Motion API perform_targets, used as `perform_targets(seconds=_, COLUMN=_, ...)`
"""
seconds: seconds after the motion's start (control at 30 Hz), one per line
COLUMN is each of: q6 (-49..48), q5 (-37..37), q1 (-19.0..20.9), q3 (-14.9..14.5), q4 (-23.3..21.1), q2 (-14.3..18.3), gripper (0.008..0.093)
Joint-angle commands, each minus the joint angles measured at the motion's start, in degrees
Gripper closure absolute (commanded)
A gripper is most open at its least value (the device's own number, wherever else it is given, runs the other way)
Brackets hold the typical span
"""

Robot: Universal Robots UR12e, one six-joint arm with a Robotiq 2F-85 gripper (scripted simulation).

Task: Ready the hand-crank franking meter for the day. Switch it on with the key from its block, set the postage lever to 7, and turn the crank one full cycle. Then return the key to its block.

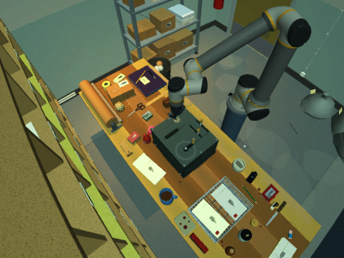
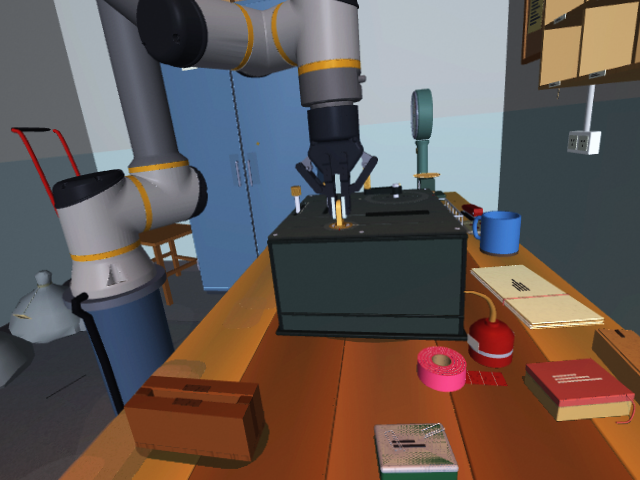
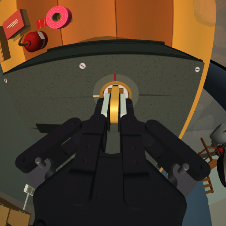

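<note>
The brass key [image 3: 114, 103] stands upright in the round lock [image 3: 115, 93] on top of the dark franking meter [image 2: 368, 263], near its edge toward the key block. My gripper [image 2: 338, 206] reaches straight down over the lock and is closed on the key's bow. The brown key block [image 2: 194, 416] sits empty on the bench some way from the meter. The postage lever [image 2: 296, 198] stands at the meter's left side, and the crank [image 1: 189, 144] sits on the top further back.
The meter's top edge lies just beyond the lock, with a pink tape roll [image 2: 442, 368], a red oil can [image 2: 490, 338] and a red book [image 2: 579, 388] on the bench past it. A blue mug [image 2: 499, 232] stands at the right.
</note>
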Motion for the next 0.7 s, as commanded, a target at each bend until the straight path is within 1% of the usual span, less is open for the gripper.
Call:
perform_targets(seconds=0.0, q6=0.0, q5=0.0, q1=0.0, q3=-0.1, q4=-0.1, q2=0.0, gripper=0.0919)
perform_targets(seconds=0.03, q6=0.0, q5=0.0, q1=0.0, q3=-0.1, q4=-0.1, q2=0.0, gripper=0.0934)
perform_targets(seconds=0.67, q6=0.0, q5=0.0, q1=0.0, q3=-0.4, q4=0.2, q2=0.0, gripper=0.0934)
